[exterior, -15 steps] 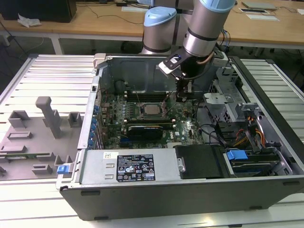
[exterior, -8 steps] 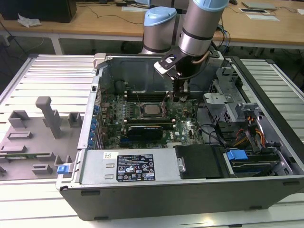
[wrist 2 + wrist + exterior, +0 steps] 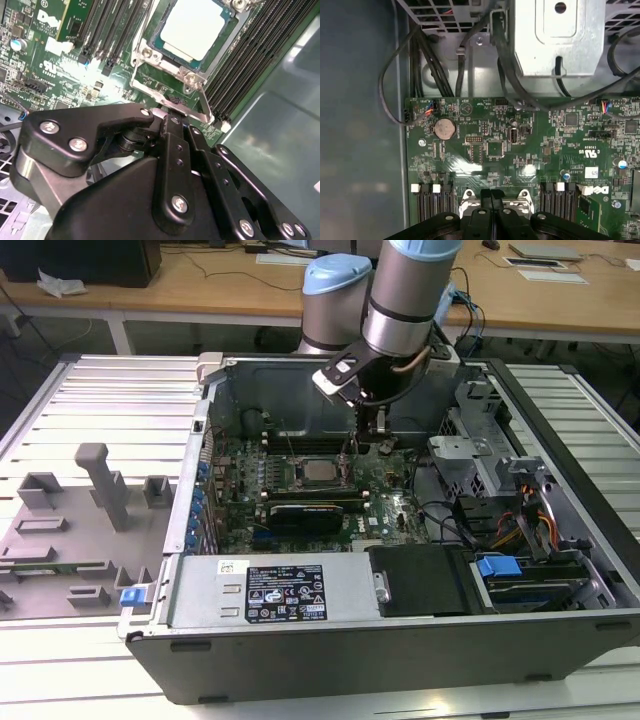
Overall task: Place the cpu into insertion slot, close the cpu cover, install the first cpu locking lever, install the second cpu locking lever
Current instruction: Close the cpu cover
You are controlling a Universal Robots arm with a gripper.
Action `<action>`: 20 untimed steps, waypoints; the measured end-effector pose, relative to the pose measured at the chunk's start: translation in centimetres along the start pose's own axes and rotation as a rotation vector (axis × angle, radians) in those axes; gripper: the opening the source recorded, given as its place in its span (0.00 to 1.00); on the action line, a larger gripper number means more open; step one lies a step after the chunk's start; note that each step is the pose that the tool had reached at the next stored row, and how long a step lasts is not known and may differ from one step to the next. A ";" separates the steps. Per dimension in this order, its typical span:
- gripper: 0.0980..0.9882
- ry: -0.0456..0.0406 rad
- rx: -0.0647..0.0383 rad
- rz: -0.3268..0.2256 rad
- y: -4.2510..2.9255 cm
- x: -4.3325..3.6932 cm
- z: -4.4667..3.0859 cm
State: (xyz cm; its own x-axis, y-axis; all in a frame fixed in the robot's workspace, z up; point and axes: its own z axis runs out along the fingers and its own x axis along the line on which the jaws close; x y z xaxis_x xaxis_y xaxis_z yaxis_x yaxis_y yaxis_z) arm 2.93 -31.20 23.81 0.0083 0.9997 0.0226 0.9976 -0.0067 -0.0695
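Sitting flat in the insertion slot (image 3: pixel 159 41), the cpu (image 3: pixel 320 472) is at the centre of the exterior view, in the middle of the motherboard (image 3: pixel 495 145) inside the open PC case (image 3: pixel 400 640). The cpu cover (image 3: pixel 150 56) is up, and its silver frame stands beside the chip's pale top in the second wrist view. The gripper (image 3: pixel 372 438) hangs just to the exterior view's right of the socket, low over the board. Jaws are closed: in both wrist views the black fingers (image 3: pixel 487 199) meet with only a seam between them, and I can't tell if anything thin is pinched there. The raised cover's silver frame is right beside the fingertips. The memory slots (image 3: pixel 250 55) flank the socket. The black expansion card (image 3: pixel 305 512) sits below the cpu in the exterior view.
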 end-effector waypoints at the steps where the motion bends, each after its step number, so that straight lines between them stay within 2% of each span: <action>1: 0.01 -0.0007 -0.002 0.000 -0.14 0.03 0.01; 8: 0.01 -0.0049 -0.013 0.000 -1.03 0.15 0.07; 17: 0.01 -0.0066 -0.022 0.000 -1.68 0.23 0.12; 19: 0.01 -0.0077 -0.030 0.000 -1.96 0.24 0.14; 20: 0.01 -0.0077 -0.043 -0.001 -2.34 0.24 0.19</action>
State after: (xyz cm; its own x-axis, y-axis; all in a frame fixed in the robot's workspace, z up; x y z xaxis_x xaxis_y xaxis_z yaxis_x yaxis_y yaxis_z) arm 0.59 -30.94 23.79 0.0074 0.9999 0.0150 0.9996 -0.0070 -0.0266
